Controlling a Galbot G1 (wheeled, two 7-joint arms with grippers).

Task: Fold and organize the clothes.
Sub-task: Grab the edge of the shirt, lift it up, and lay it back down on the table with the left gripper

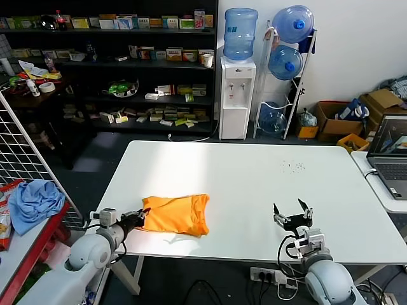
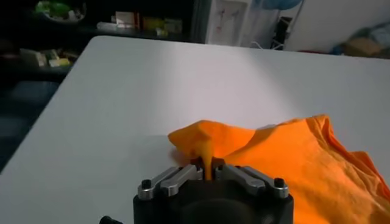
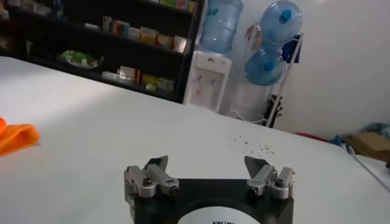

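Observation:
The orange T-shirt (image 1: 177,215) lies bunched and partly folded on the white table (image 1: 254,184), near its front left edge. My left gripper (image 1: 141,215) is at the shirt's left end, shut on a pinched fold of the orange cloth. In the left wrist view the cloth (image 2: 292,158) rises in a peak between the closed fingers (image 2: 183,176) of that gripper (image 2: 207,169). My right gripper (image 1: 293,213) hovers open over the table's front right part, well apart from the shirt, nothing between its fingers. From the right wrist camera, the right gripper (image 3: 207,163) faces bare table, with an orange corner (image 3: 17,136) far off.
A light blue cloth (image 1: 34,199) lies on a red side table to the left, beside a wire grid. A laptop (image 1: 390,152) sits on a second table at the right. Shelves and a water dispenser (image 1: 236,95) stand behind the table. Small dark specks (image 1: 292,166) dot the table's back right.

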